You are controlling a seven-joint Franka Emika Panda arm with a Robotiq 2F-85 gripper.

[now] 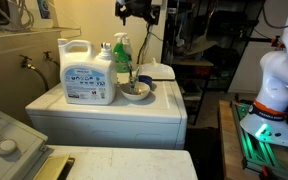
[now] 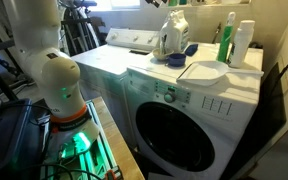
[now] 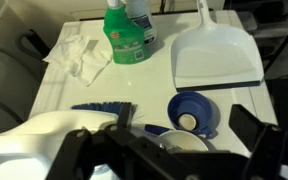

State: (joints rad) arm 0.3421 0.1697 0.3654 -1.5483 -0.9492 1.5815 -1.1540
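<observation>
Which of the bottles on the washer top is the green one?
The slim green bottle beside the crumpled white cloth. The detergent jug and the third bottle are white.

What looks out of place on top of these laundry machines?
Only a crumpled white paper or cloth, lying loose left of the green bottle in the wrist view. Nothing looks spilled or tipped.

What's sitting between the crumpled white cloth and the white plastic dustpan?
A green plastic bottle stands between the crumpled cloth and the dustpan, seen in the wrist view.
</observation>
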